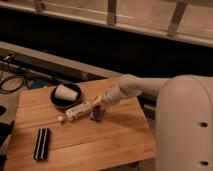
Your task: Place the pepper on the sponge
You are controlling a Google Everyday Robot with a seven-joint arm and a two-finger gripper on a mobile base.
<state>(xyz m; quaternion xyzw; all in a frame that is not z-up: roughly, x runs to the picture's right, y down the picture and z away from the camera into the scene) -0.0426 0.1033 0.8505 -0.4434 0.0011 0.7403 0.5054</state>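
By the hand (98, 107), grip untellable, above the soft light-blue rectangular sponge (94, 117) clear of the wooden desk's (115, 142) edges, the slim dark-red pepper (100, 112) could be rolled off.

Light wooden desk (120, 140). White robot arm (135, 87) comes in from 3 o'clock. Its pincer (98, 105) is near desk centre, right over the small light blue rectangular sponge (98, 116). Slim dark red pepper (98, 109) at the pincer tip, just above the sponge top; contact unclear. White rectangular box with markings (78, 111) just beside the sponge at its 9 o'clock, small white ball (61, 118) further out at 9. Black round bowl (55, 102) at desk's 11 o'clock, white cup (66, 92) on its side in it. Black-and-white striped rectangular block (42, 143) at 7 o'clock, well apart. Dark cables (11, 84) off the desk at 9 o'clock.
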